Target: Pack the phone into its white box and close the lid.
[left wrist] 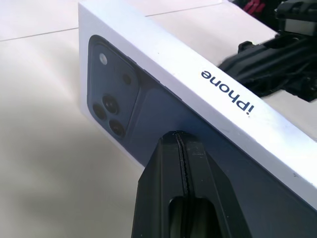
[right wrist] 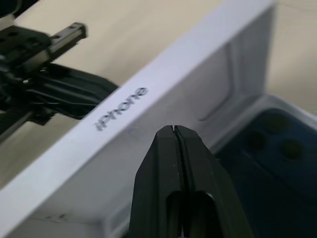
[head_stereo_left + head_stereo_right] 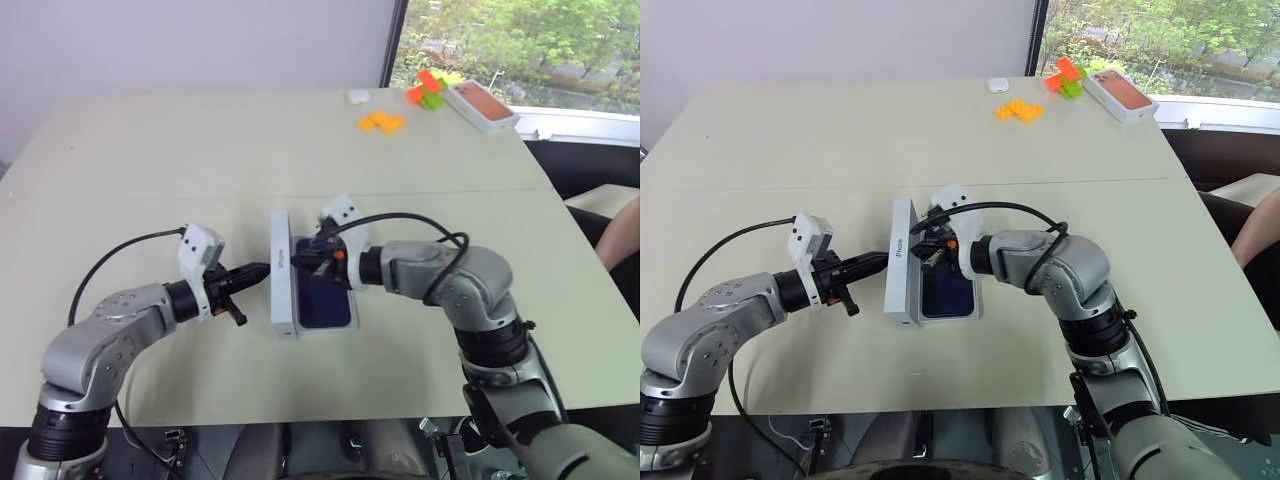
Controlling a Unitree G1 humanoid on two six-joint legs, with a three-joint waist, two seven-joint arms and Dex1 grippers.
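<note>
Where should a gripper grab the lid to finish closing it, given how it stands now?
Probably the upper long edge of the lid, pinched from above. It stands on its long side beside the white box holding the phone, so that wall is free. Left gripper and right gripper, both shut, only press its faces.

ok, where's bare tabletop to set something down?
Free: the wide stretch between the upright white cardboard lid and the orange toy bricks; also the near right side. Crowded: around the lid, where both end effectors meet, and the far right corner.
</note>
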